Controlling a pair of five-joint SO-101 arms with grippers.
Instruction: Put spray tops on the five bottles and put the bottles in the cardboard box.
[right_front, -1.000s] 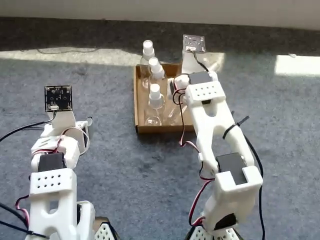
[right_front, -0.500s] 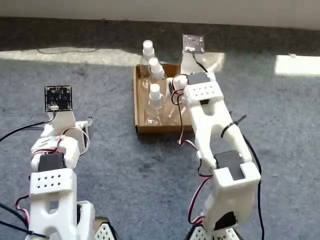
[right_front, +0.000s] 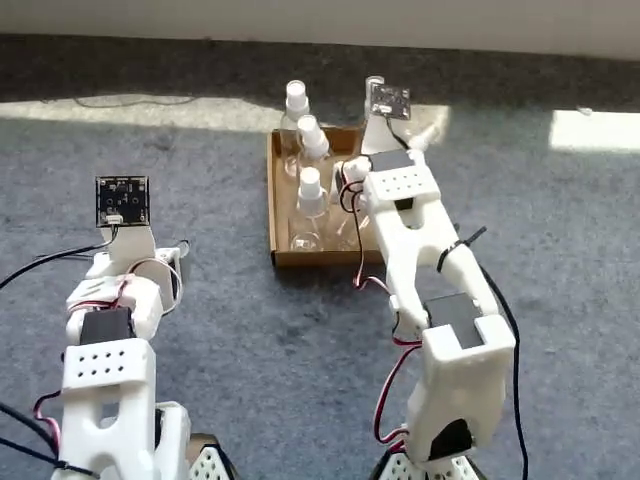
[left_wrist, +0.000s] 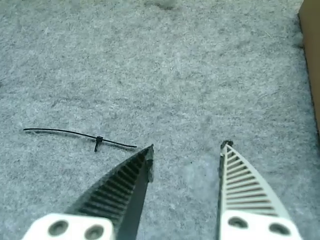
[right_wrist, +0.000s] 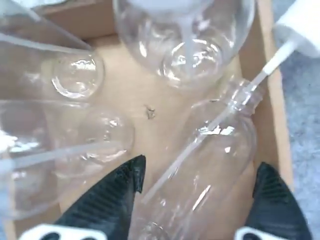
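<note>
1. The right arm (right_front: 420, 230) reaches forward from its base. It is bent at the elbow, and its wrist is tipped down over the box (right_front: 272, 205).
2. The right gripper (right_wrist: 202, 165) points down into the box with its jaws spread wide and released.
3. A tipped bottle (right_wrist: 220, 145) lies between those jaws on the box floor. Its neck points away from the gripper, and its side runs along the box wall next to one jaw. I cannot tell whether either finger touches it.
4. Its spray top (right_wrist: 302, 25) sits beyond the jaw tips, lifted off the neck, by the top edge of the box wall. Only the thin tube reaches into the bottle's mouth.
5. The standing bottles (right_wrist: 182, 45) are upright in the box, ahead of the jaws and out past the other jaw.
6. The left arm (right_front: 105, 360) is folded back near its base, well apart from the box, with its wrist aimed down.
7. The left gripper (left_wrist: 188, 148) hangs over the carpet (left_wrist: 175, 75) with its jaws parted and bare carpet between them.
8. A black cable tie (left_wrist: 80, 134) lies on the carpet just ahead of the dark jaw, on its outer side.
</note>
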